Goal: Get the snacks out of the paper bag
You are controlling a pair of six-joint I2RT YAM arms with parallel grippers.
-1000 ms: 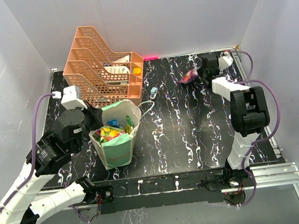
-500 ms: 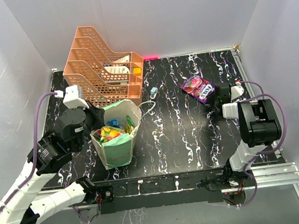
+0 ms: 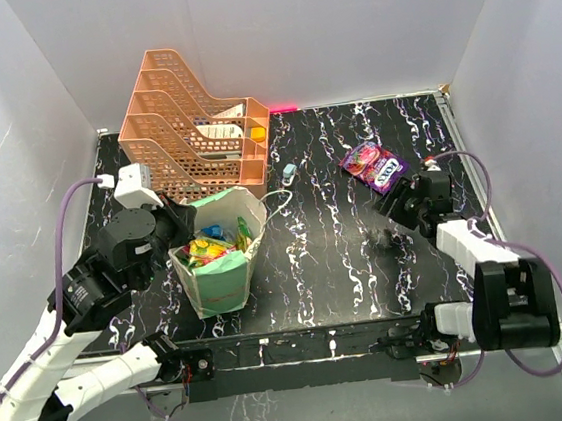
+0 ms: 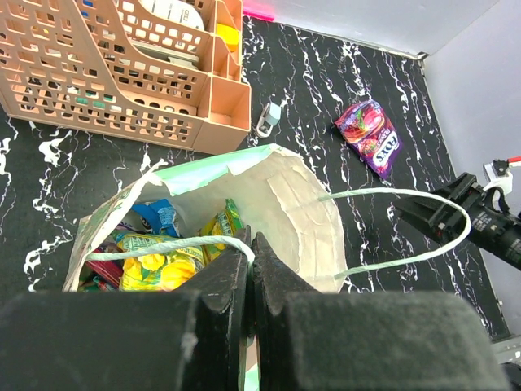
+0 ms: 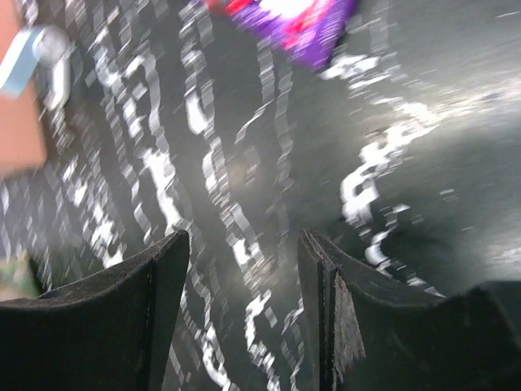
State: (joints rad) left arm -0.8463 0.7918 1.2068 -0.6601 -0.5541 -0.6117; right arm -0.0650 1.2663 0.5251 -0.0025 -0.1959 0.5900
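Two pincers show, and we find them in opposite states; the left pincer (image 4: 251, 246) is clenched, its fingers pressed together on one white string handle of the paper bag (image 4: 301, 220); the right pincer (image 5: 242, 240) is released, its fingers standing apart with only bare tabletop (image 3: 326, 256) between them, grasping nothing. We see the bag standing on the left part of the black, white-veined tabletop, mouth open upward, just in front of the orange lattice rack (image 3: 186, 120); whether bag and rack touch we cannot tell. Most of the snacks (image 4: 155, 265) lie inside it, crowded at the bottom: a yellow packet on top, a blue one and a yellow-green one beside it; they overlap, so we cannot count them. The bag's other string handle (image 4: 423, 252) loops out over the far rim toward the right. One purple packet (image 3: 377, 166) lies flat on the tabletop at the right, well apart from the bag; the right pincer hangs low just on the near side of it, not touching it; the right wrist view is smeared, and shows only the packet's purple edge at its top. Between rack and packet, near the rack's front corner, sits a small pale blue-white object (image 3: 288, 173).
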